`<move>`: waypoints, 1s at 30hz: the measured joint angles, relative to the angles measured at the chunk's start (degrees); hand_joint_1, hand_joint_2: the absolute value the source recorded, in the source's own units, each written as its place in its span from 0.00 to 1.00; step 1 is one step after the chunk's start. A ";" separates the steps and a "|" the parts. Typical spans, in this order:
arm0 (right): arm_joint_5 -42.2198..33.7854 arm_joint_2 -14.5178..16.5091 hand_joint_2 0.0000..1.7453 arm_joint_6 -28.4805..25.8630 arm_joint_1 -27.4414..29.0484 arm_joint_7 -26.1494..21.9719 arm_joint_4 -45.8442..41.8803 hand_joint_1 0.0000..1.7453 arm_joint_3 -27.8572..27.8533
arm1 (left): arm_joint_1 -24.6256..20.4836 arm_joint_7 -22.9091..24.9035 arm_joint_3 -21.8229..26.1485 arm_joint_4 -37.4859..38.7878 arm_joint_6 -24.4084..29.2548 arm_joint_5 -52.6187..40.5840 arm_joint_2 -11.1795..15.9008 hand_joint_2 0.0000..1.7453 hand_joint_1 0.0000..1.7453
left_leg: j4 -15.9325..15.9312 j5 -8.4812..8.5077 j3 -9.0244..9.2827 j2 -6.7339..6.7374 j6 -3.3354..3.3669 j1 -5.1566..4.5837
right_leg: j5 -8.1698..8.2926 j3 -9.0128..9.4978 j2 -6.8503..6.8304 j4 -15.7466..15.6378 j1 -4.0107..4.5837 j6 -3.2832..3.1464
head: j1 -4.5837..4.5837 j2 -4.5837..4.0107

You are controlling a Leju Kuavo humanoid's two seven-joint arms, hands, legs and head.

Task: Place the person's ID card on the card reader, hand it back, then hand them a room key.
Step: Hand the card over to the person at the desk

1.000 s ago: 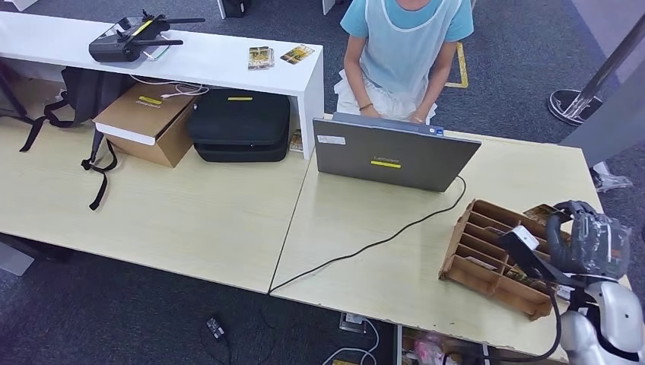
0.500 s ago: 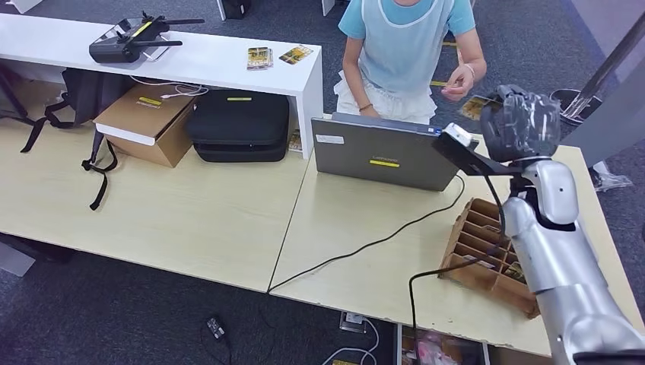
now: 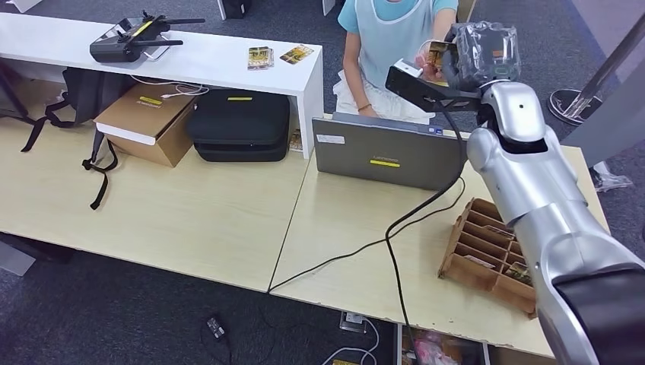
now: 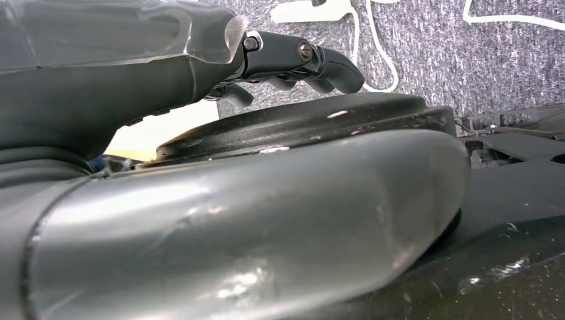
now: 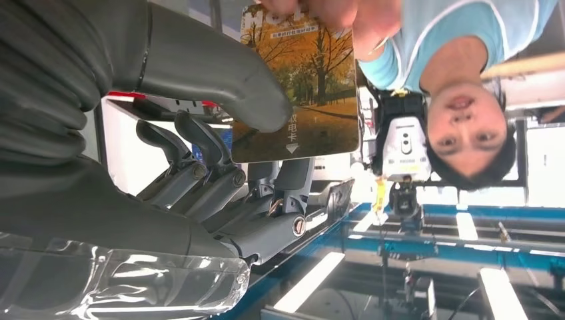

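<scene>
In the head view, the right hand [image 3: 481, 52] was raised at the upper right of the frame above the laptop [image 3: 389, 154], holding a card [image 3: 436, 57] up against the person's hand [image 3: 423, 64], while a brown slotted card holder [image 3: 494, 255] sat on the table [image 3: 190, 220] at lower right. In the left wrist view, the left hand [image 4: 293, 60] hung over grey carpet with open fingers, nothing visible in them. In the right wrist view, the thumb [image 5: 220, 73] pressed the autumn-tree card [image 5: 300, 87] against the fingers [image 5: 220, 180], and the person's fingers [image 5: 333, 13] gripped its other edge at the top of the frame.
</scene>
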 joint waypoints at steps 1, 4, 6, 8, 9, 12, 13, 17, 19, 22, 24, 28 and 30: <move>0.21 0.43 1.00 0.75 -0.48 0.50 0.75 1.00 0.17 | 0.00 0.00 0.00 0.00 0.00 -0.04 0.00 0.00 0.00 | 0.00 0.00 0.00 -0.01 0.00 0.00 | 0.00 0.00 -0.01 0.00 0.00 -0.01 | 0.01 0.00; 0.59 1.37 1.00 2.34 -1.50 1.51 2.64 1.00 0.63 | -0.02 0.00 0.00 0.00 0.00 -0.11 -0.02 0.00 0.00 | 0.00 0.00 0.01 -0.01 0.00 0.00 | 0.02 0.00 -0.02 0.01 0.01 -0.02 | 0.00 0.00; 0.64 1.70 1.00 2.62 -1.80 1.79 3.55 1.00 0.81 | -0.02 0.00 0.00 0.00 0.00 -0.12 -0.07 0.00 0.00 | 0.00 0.00 0.01 -0.01 0.00 0.00 | 0.02 0.00 -0.02 0.01 0.01 -0.03 | 0.01 0.00; 0.66 1.90 1.00 2.68 -1.90 1.92 4.31 1.00 0.92 | -0.03 0.00 0.00 0.00 0.00 -0.09 -0.14 0.00 0.00 | 0.00 0.00 0.01 -0.01 0.00 0.00 | 0.02 0.00 -0.02 0.01 0.01 -0.03 | 0.00 0.00; 0.66 1.96 1.00 2.68 -1.92 1.93 4.64 1.00 0.96 | -0.04 0.00 0.00 0.00 0.00 -0.07 -0.19 0.00 0.00 | 0.00 0.00 0.01 -0.01 0.00 0.00 | 0.02 0.00 -0.02 0.01 0.01 -0.03 | 0.00 0.00; 0.67 2.05 1.00 2.66 -1.94 1.95 5.56 0.84 1.00 | -0.05 0.00 0.00 0.00 0.00 0.03 -0.29 0.00 0.00 | 0.00 0.00 0.01 -0.01 0.00 0.00 | 0.02 0.00 -0.02 0.00 0.00 -0.03 | 0.01 0.00; 0.67 2.07 1.00 2.65 -1.94 1.95 5.81 0.59 1.00 | -0.05 0.00 0.00 0.00 0.00 0.05 -0.30 0.00 0.00 | 0.00 0.00 0.01 -0.01 0.00 0.00 | 0.02 0.00 -0.02 0.00 0.00 -0.03 | 0.01 0.00; 0.58 2.13 1.00 2.67 -1.94 2.04 6.56 0.00 1.00 | -0.05 0.00 0.00 0.00 0.00 0.15 -0.32 0.00 0.00 | 0.01 0.00 0.01 -0.01 0.00 0.00 | 0.02 0.00 -0.01 0.00 0.00 -0.03 | 0.01 0.00; 0.14 2.13 1.00 2.67 -1.93 1.84 6.90 0.00 1.00 | -0.05 0.00 0.00 0.00 0.00 0.16 -0.35 0.00 0.00 | 0.01 0.00 0.02 -0.01 -0.01 0.00 | 0.02 0.00 -0.01 0.00 0.00 -0.03 | 0.01 0.00; -1.22 2.12 1.00 2.44 -1.91 0.87 7.18 0.00 0.72 | -0.06 0.00 0.00 0.00 0.00 0.16 -0.44 0.00 0.00 | 0.01 0.01 0.02 0.00 -0.01 0.00 | 0.02 -0.01 -0.01 0.00 0.01 -0.03 | 0.00 0.00; -2.13 2.11 1.00 2.26 -1.91 0.15 7.20 0.00 0.25 | -0.06 0.00 0.04 0.00 0.00 0.16 -0.46 0.00 0.00 | 0.01 0.00 0.02 0.00 -0.01 0.00 | 0.02 -0.01 0.00 0.00 0.01 -0.03 | -0.01 0.00; -6.00 1.71 1.00 1.40 -1.85 -3.51 6.73 0.00 -1.92 | -0.06 0.00 0.27 0.00 0.00 0.26 -0.47 0.00 0.00 | 0.02 0.00 0.02 0.00 -0.01 0.00 | 0.02 -0.04 0.00 0.00 0.00 -0.03 | 0.00 0.00; -8.53 0.99 1.00 1.09 -1.76 -5.99 5.70 0.00 -3.76 | -0.06 0.00 0.42 0.00 0.00 0.38 -0.48 0.00 0.00 | 0.03 0.00 0.01 -0.01 -0.01 0.00 | 0.02 -0.04 -0.01 -0.01 0.00 -0.03 | 0.00 0.00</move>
